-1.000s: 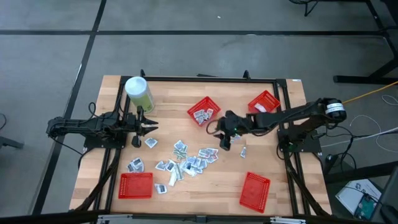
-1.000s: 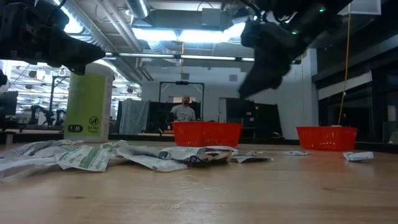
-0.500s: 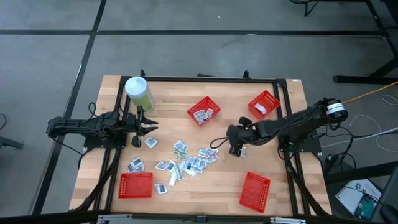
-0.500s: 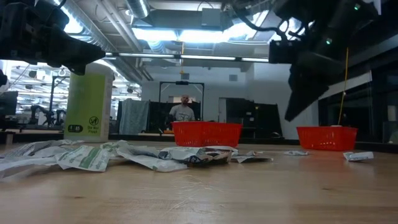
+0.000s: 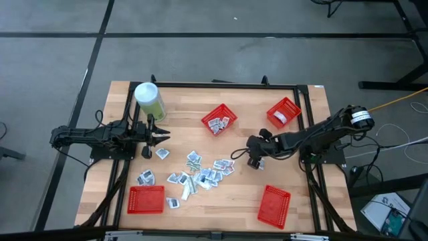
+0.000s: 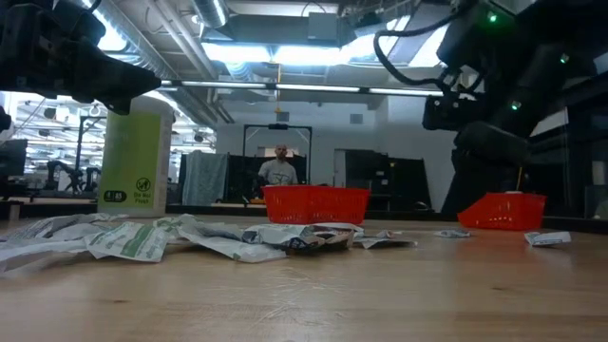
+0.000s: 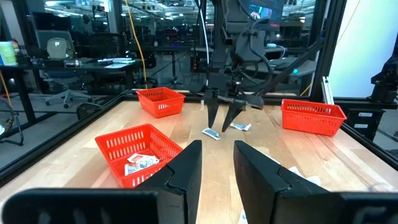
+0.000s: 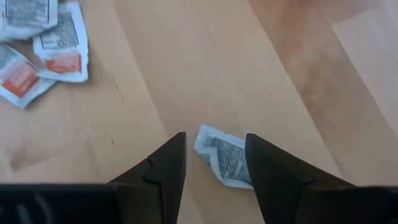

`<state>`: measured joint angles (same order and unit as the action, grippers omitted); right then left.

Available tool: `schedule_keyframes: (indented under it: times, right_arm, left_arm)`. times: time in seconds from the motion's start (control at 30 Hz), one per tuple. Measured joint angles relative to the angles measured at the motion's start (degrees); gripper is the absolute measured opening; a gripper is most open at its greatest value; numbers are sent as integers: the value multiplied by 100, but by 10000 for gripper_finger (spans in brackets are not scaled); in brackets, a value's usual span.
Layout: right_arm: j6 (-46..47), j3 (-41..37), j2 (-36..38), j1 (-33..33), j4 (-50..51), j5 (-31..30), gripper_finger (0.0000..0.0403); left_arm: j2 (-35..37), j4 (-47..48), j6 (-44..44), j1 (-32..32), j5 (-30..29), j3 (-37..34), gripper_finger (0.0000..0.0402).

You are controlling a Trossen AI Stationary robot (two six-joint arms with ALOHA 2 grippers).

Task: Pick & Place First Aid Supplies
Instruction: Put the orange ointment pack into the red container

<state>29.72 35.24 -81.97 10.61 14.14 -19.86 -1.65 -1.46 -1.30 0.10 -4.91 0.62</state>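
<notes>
The first aid supplies [image 5: 200,171] lie as a loose pile of small white packets on the middle of the table. One single packet [image 8: 224,163] lies flat on the wood apart from the pile. My right gripper [image 8: 214,135] is open and points down over it, one finger on either side, without touching it. The left wrist view shows that gripper [image 7: 224,115] low above two stray packets [image 7: 211,132]. My left gripper [image 5: 160,136] is open and waits near the table's left edge, beside the green canister [image 5: 148,100].
Several red mesh baskets stand around the pile. One at the far middle [image 5: 219,120] holds packets, and one at the far right [image 5: 283,112] holds a white item. Two more stand at the near left [image 5: 146,199] and near right [image 5: 274,204]. A person stands in the room behind [image 6: 280,169].
My right gripper has moved from beside the far middle basket toward the table's right and near side and has come down low over the single packet. The left arm has kept still.
</notes>
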Motion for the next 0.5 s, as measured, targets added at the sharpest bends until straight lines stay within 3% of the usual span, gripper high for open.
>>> schedule_keyframes:
  times: [0.5]
  right_arm:
    - [481,-763,9,-22,-857,28,164]
  left_arm:
    - [0,-2,0,0,0,-2,88]
